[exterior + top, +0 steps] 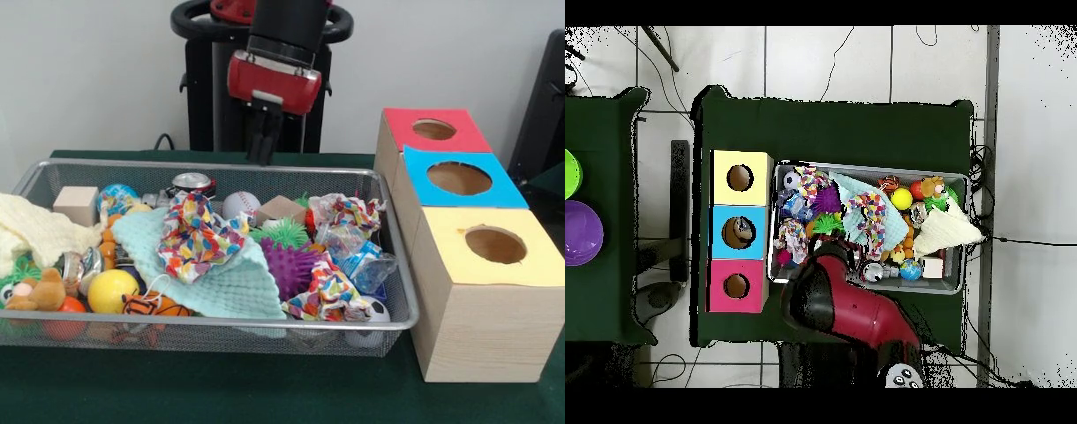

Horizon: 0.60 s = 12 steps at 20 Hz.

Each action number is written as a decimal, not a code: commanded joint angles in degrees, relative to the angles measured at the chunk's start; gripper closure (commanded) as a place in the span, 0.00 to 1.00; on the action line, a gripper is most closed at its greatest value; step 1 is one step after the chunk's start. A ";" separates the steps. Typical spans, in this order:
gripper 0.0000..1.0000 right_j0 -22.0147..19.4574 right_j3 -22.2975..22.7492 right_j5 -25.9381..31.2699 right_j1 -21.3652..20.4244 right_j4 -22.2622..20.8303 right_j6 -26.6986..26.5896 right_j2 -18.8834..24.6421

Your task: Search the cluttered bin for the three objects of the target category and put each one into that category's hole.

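Note:
The wire mesh bin (221,164) lies on the green table, full of clutter; it also shows in the overhead view (865,168). A clear creased bottle with a blue label (365,265) lies at the bin's right end, partly under patterned cloth. A second clear creased piece (328,233) shows just left of it; I cannot tell if it is a bottle. The blue-topped box's hole (459,178) (738,232) is the middle one. My gripper (264,146) hangs above the bin's far rim, holding nothing. In the overhead view the red arm (835,300) hides it.
The red-topped box's hole (433,130) and the yellow-topped box's hole (495,245) flank the blue one. The bin also holds a mint cloth (221,278), patterned cloths (196,234), a purple spiky ball (291,265), a can (192,184), a baseball (240,205) and a wooden block (77,203).

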 commanded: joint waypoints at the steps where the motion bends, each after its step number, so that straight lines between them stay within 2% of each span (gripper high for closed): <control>1: 1.00 0.25 -3.82 2.65 -1.07 -2.42 6.81 10.79; 6: 1.00 3.50 -3.76 4.85 -2.57 -0.55 7.24 7.99; 10: 1.00 2.90 -4.88 4.74 -1.34 -0.59 6.95 8.75; 11: 0.00 2.57 -5.40 4.86 -1.07 -1.05 6.31 9.00; 12: 0.00 1.08 -4.51 1.83 -1.25 -1.47 7.93 10.77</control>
